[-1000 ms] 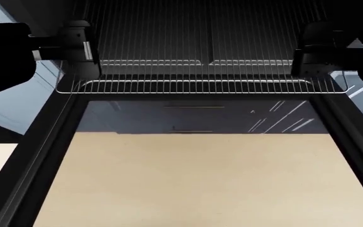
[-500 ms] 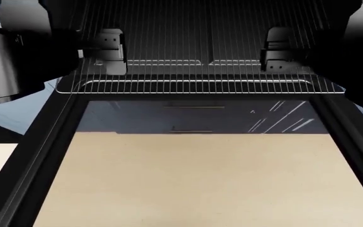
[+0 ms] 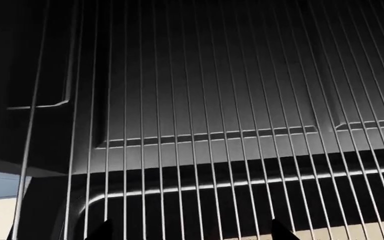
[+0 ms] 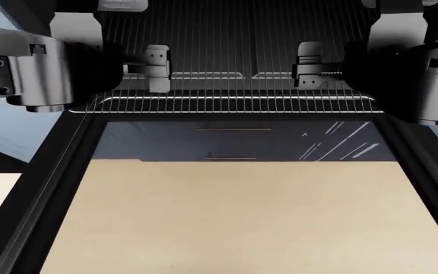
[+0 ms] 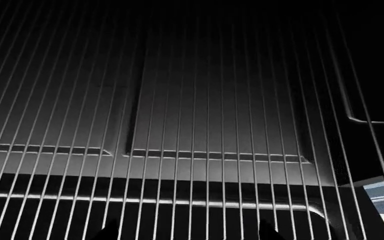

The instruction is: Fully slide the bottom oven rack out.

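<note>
Here, bottom oven rack [image 4: 234,85] across the oven mouth at 12 o'clock of the head view, front wire rim just past the hinge edge of the lowered oven door [image 4: 238,142], most of the wire grid back inside the dark cavity. Door lying flat toward 6 o'clock, glass panel reflecting pale streaks, tan floor [image 4: 234,222] seen through it.

Left hand [image 4: 157,69] over the rack at about 11 o'clock, grey fingers pointing inward toward centre; right hand [image 4: 310,67] mirrored at about 1 o'clock. Both well apart, each above the wires near the front rim; contact with the wires hard to judge. Either hand is spread, not pressed together.

Through the wrist views, only close wires of the rack [image 3: 199,150] [image 5: 178,150] over the embossed oven floor, with dark fingertip [image 3: 282,231] tips barely at the frame edge, apart from each other.
</note>
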{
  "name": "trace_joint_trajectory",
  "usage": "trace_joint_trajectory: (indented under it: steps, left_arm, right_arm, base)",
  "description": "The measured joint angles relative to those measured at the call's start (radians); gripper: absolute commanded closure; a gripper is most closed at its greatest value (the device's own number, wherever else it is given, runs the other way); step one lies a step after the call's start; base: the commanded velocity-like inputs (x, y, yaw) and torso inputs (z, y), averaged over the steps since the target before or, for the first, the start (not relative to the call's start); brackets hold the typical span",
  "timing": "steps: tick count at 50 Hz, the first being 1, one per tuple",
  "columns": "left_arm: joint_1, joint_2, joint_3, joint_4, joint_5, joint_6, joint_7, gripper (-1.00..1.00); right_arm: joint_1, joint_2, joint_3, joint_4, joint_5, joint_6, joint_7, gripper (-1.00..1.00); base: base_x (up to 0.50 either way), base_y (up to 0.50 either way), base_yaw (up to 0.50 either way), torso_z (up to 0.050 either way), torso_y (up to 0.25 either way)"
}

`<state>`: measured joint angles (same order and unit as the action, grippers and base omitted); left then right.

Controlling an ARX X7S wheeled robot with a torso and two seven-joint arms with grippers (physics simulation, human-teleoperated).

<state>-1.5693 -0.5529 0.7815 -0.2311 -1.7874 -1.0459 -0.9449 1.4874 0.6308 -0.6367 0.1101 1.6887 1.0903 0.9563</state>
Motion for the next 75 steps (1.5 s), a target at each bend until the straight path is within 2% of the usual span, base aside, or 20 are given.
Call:
trace_joint_trajectory:
  steps: [23,53,75]
  left_arm:
    - [0.047,0.019,0.044,-0.029,0.039,-0.003,0.013,-1.00]
    - [0.112,-0.002,-0.016,0.017,0.068,0.057,0.024,-1.00]
    - [0.192,-0.078,-0.025,0.215,-0.017,0.026,-0.081,-1.00]
  right_arm:
    - [-0.026,-0.026,-0.054,0.057,-0.053,0.010,-0.050,-1.00]
    - [-0.130,-0.004,-0.004,0.023,-0.068,-0.067,-0.076,-1.00]
    - [-0.205,0.081,0.037,-0.101,0.104,-0.066,0.033,-1.00]
  base:
    - [0.00,0.00,0.00,0.000,0.000]
    - [0.00,0.00,0.00,0.000,-0.010]
    - [0.00,0.00,0.00,0.000,-0.017]
